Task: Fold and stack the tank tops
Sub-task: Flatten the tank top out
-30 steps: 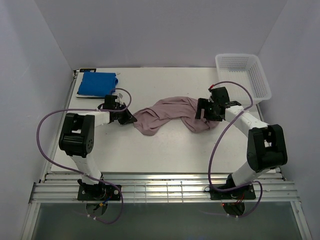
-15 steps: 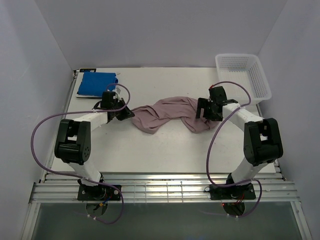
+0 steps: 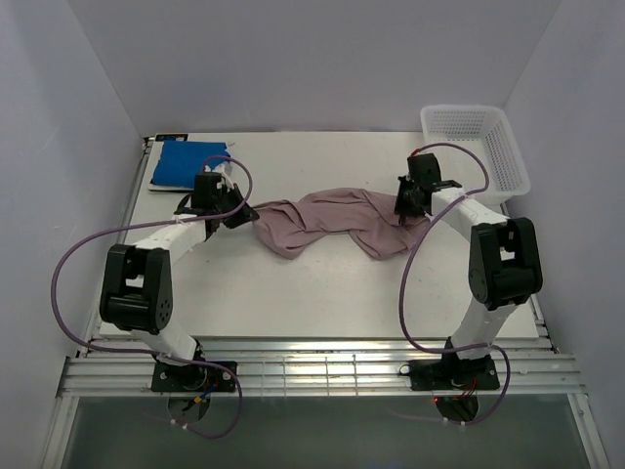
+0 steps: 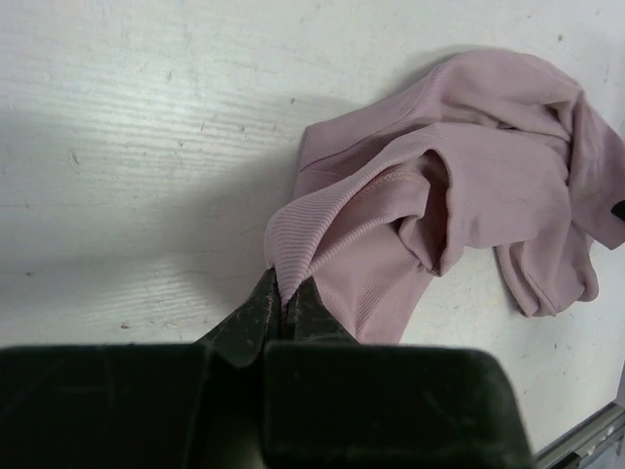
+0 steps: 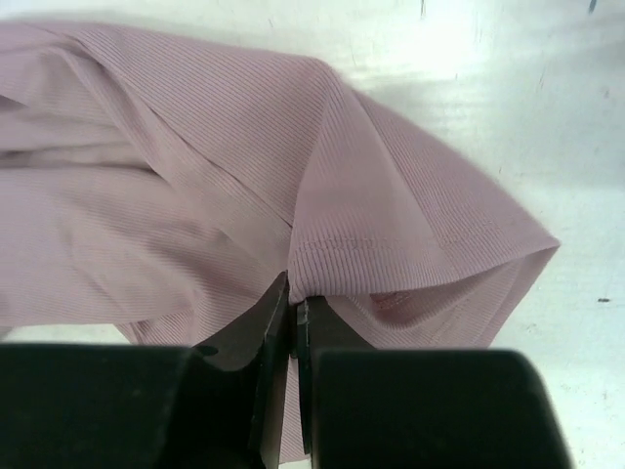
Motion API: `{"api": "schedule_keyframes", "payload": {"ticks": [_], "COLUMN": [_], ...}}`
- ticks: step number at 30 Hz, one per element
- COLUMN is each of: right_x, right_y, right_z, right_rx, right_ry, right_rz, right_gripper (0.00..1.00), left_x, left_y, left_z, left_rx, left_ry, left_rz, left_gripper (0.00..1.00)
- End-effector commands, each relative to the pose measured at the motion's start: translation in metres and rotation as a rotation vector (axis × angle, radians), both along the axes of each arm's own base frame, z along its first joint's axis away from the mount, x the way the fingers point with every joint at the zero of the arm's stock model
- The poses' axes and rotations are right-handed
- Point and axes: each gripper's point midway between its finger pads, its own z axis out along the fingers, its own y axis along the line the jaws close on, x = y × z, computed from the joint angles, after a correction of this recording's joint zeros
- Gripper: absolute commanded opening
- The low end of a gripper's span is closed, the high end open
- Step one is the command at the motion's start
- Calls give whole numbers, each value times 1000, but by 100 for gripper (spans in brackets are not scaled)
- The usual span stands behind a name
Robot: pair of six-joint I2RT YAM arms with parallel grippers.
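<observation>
**Left gripper**: The jaws are closed to a thin slit. They pinch a ribbed edge fold at the left end of the pink-mauve tank top. In the left wrist view, the cloth rises from the fingertips and bunches into loose folds further out. The rest of the cloth lies on the white table.

**Right gripper**: The jaws are closed. They clamp a stitched hem fold at the right end of the same garment. A line of hem stitching runs just above the fingertips. The ribbed fabric spreads away to the left in slack creases.

**Garment position:** The pink-mauve tank top lies unfolded and crumpled. It forms a sagging band across the middle of the table between the two grippers.

**Surroundings:**
- The bright blue tank top lies folded flat at the far left corner. It is near the left gripper and well apart from the pink-mauve cloth.
- A white lattice basket sits at the far right corner, beyond the right arm.
- Purple cables loop from both arms.
</observation>
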Motion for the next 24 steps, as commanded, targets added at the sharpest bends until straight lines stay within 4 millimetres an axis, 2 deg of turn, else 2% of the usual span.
{"api": "schedule_keyframes", "payload": {"ticks": [1,3,4,6,7,9,10,11,12,13,15,16,17,18,20,21,22,24], "right_x": [34,40,41,42,41,37,32,26,23,14,2,-11,-18,-33,-46,-61,-66,-85], "right_y": [2,1,-1,-3,-5,-14,-17,-19,-30,-35,-36,-37,-37,-37,-43,-45,-52,-57], "right_z": [86,122,147,179,206,233,256,267,276,291,304,319,320,336,343,354,358,371], "right_rx": [45,82,124,179,209,286,311,353,369,386,400,397,393,381,356,343,320,289], "right_ry": [-240,-317,-365,-419,-471,-511,-555,-568,-582,-610,-634,-672,-678,-723,-752,-782,-798,-833], "right_rz": [-2,9,25,52,65,91,110,142,126,145,163,180,185,195,183,178,151,127], "right_gripper": [8,8,8,8,8,8,8,8,8,8,8,8,8,8,8,8,8,8], "left_x": [24,27,29,33,36,34,32,30,22,19,1,-7,-16,-35,-55,-65,-85,-101], "left_y": [6,12,17,25,34,42,47,53,54,62,70,73,76,79,83,85,87,86], "left_z": [96,125,152,187,202,245,257,269,291,297,320,318,323,341,346,351,359,365], "left_rx": [36,72,85,115,155,183,208,224,221,238,238,241,229,213,193,171,151,119], "left_ry": [-288,-391,-474,-588,-632,-730,-760,-785,-831,-839,-889,-869,-878,-924,-943,-954,-975,-985], "left_rz": [7,11,36,69,106,137,148,174,182,218,255,263,281,297,318,333,337,329], "left_gripper": [0,0,0,0,0,0,0,0,0,0,0,0,0,0,0,0,0,0]}}
